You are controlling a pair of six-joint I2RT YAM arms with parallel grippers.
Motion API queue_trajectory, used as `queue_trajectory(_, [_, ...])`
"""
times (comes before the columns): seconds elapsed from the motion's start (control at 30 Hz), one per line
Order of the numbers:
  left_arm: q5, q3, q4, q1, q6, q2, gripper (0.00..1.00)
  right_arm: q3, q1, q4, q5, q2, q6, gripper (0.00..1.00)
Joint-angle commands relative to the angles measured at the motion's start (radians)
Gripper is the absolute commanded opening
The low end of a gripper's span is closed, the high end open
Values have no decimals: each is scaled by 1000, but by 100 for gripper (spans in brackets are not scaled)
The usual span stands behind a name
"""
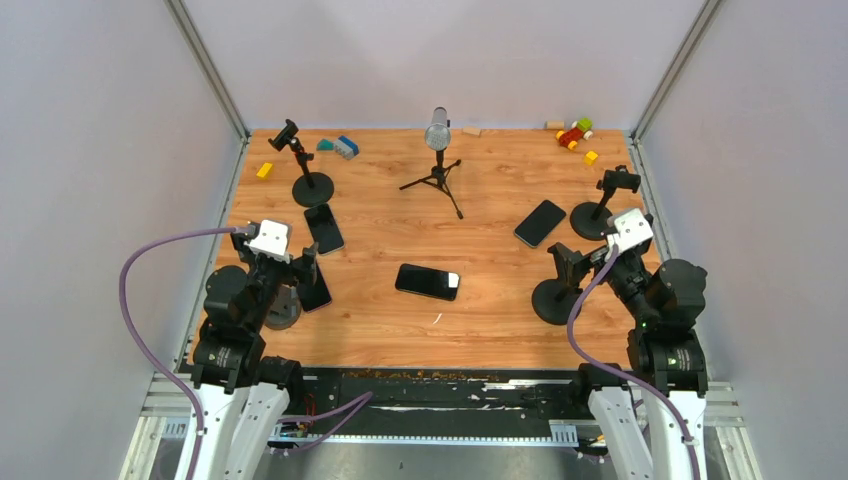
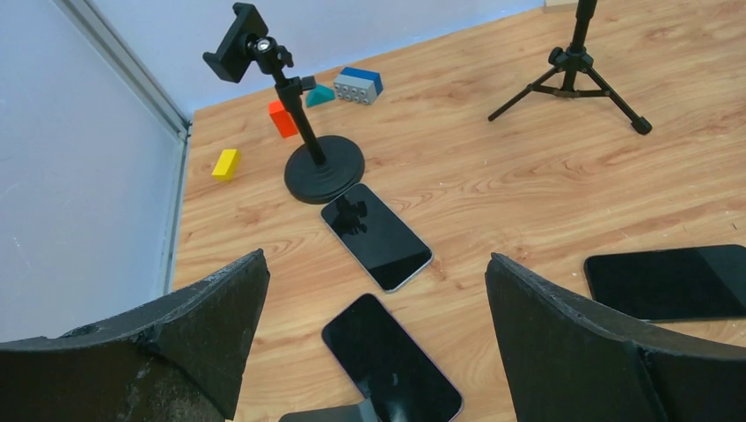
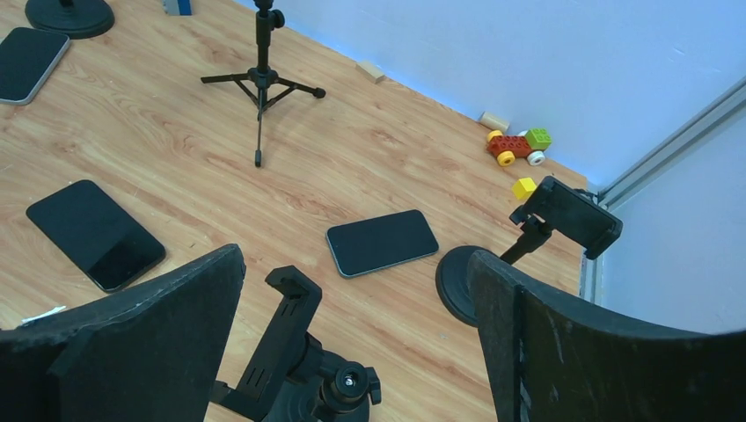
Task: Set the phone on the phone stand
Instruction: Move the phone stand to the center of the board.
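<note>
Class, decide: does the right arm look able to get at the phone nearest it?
Probably yes: the phone lies flat, uncovered, straight ahead of the right arm's open jaws. Only the clamp of the near stand, just below them, might crowd the descent.

four phones (image 1: 427,281), four stands (image 1: 312,189), one microphone (image 1: 438,130)

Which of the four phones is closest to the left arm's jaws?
The phone just beneath the left gripper, framed between its open jaws in the left wrist view. The other phones lie farther off.
</note>
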Motion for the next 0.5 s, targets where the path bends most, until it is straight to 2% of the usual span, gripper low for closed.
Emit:
queue_trajectory(0.0, [16, 0, 23, 9, 20, -3, 100, 16, 27, -18, -30, -1, -19, 100])
queue_trajectory(0.47, [31, 14, -2, 9, 46, -8, 100, 18, 27, -34, -80, -5, -38, 100])
